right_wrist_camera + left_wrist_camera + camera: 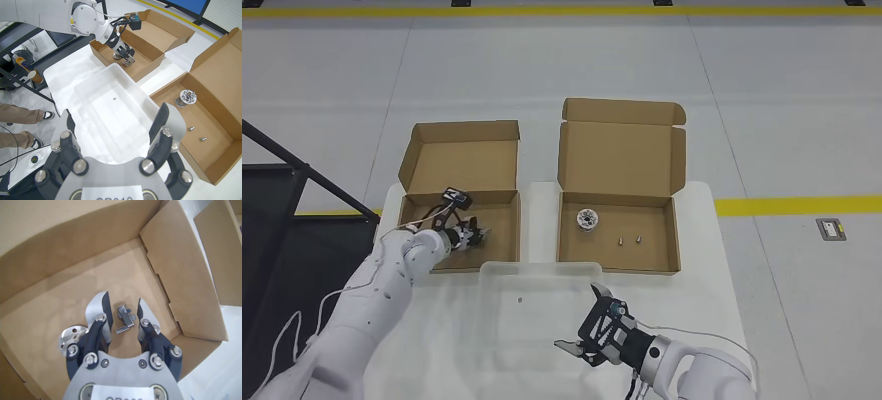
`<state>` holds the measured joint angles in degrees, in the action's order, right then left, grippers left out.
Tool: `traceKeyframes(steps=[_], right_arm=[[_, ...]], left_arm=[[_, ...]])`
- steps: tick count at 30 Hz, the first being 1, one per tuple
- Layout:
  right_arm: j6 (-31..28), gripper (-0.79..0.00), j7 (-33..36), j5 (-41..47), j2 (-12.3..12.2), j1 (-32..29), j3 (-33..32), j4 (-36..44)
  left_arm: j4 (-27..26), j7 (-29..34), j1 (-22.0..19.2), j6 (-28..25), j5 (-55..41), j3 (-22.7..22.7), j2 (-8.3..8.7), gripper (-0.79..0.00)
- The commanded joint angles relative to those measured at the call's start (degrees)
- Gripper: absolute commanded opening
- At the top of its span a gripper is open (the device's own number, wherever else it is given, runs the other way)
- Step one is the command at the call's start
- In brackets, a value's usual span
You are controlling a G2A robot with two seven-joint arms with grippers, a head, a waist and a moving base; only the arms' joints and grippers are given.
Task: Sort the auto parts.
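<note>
Both arms were glossy white with rounded joints. Black cables (121, 19) looped at the left arm's (382, 290) wrist. The left gripper (123, 295) and right gripper (116, 108) each had a grey metal plate, black linkages, silver screws (90, 360), black ribbed pads (159, 117) and a white label (121, 391).

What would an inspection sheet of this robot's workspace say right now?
Surface: white table.
Job's things: metal bracket and flange disc in left cardboard box; slotted cylinder and two small screws in right cardboard box.
Clutter: grey speck in white tub.
Claws: left claw open over bracket; right claw open above tub.
Cables: white cable on left arm.
Surroundings: yellow floor line, paper cup.
</note>
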<state>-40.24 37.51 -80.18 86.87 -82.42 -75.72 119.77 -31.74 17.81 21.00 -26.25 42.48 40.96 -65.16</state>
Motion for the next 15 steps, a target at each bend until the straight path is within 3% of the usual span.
traceKeyframes(steps=[1,4,8,15], right_arm=[[0.0,0.0,0.0,0.0,0.0,0.0,0.0,0.0],[0.0,0.0,0.0,0.0,0.0,0.0,0.0,0.0],[0.0,0.0,0.0,0.0,0.0,0.0,0.0,0.0],[0.0,0.0,0.0,0.0,0.0,0.0,0.0,0.0]], left_arm=[[-0.53,-0.07,0.17,-0.22,0.31,0.66,0.26,-0.246],[-2.08,-0.19,0.54,-0.54,0.83,1.9,0.86,-0.092],[-5.41,0.51,1.66,-0.59,1.33,4.11,2.05,0.0],[-16.05,3.02,6.27,-0.22,0.58,10.86,5.42,0.0]])
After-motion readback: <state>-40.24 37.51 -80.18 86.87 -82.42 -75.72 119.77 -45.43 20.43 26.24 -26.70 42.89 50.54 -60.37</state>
